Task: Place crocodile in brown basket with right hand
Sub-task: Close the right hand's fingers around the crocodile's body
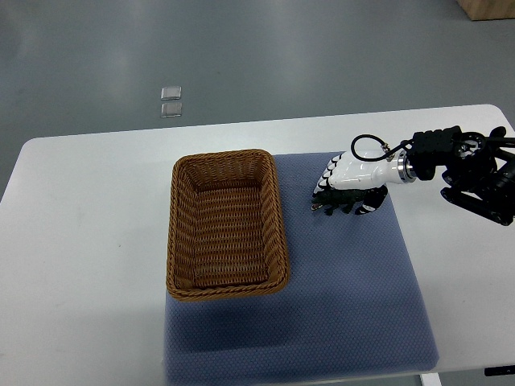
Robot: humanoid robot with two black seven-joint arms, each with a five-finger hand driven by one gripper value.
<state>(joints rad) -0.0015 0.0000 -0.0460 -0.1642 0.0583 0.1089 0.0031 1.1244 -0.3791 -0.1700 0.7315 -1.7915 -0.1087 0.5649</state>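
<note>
The brown wicker basket point(228, 223) stands with nothing in it on the left part of a blue-grey mat point(346, 281). To its right, my right hand point(348, 191), white with black-striped fingers, reaches in from the right edge and hovers low over the mat. Its fingers curl down around a small dark, jagged-edged crocodile point(331, 203), which pokes out beneath the palm toward the basket. Most of the toy is hidden by the hand. I cannot tell whether the toy touches the mat. A gap of bare mat separates the hand from the basket's right rim.
The white table point(80, 241) spreads around the mat. Two small clear squares point(170, 101) lie on the grey floor beyond the far edge. A wooden box corner point(489, 8) shows at the top right.
</note>
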